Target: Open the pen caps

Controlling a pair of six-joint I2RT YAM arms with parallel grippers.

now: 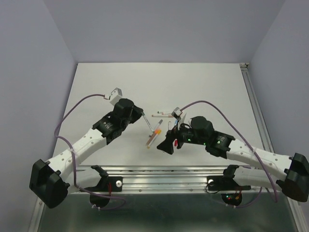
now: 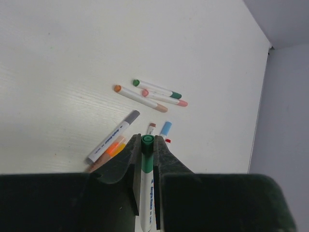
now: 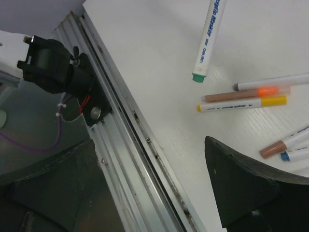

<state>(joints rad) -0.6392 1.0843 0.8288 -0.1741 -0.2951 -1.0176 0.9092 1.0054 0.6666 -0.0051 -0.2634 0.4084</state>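
A: Where's the green cap [image 2: 147, 139]?
B: Seated on a white barrel [image 2: 147, 193]. The left claw [image 2: 147, 147] pinches the cap itself, both fingers pressed to it. The barrel's other end points down at the bench [image 2: 58, 58]. Whether it touches, cannot tell.
A: The rest?
B: All on pens lying flat on the bench. Just beyond the held pen is a blue cap [image 2: 166, 128], with a brown cap [image 2: 151, 126] beside it and a red cap [image 2: 167, 140] half hidden by a finger. To the left, a grey cap [image 2: 133, 116] on a pen lying diagonally. Alongside it, a yellow cap [image 3: 273, 100] pen and an orange-marked pen [image 3: 241, 93] lie touching. Farther out, three pens [image 2: 154, 95] bunched together, with green, orange and pink ends. Which ends are caps, cannot tell.
A: And the right claw [image 3: 149, 140]?
B: Spread wide, nothing between the fingers. Hangs over the bench. Near the pen cluster, apart from it.
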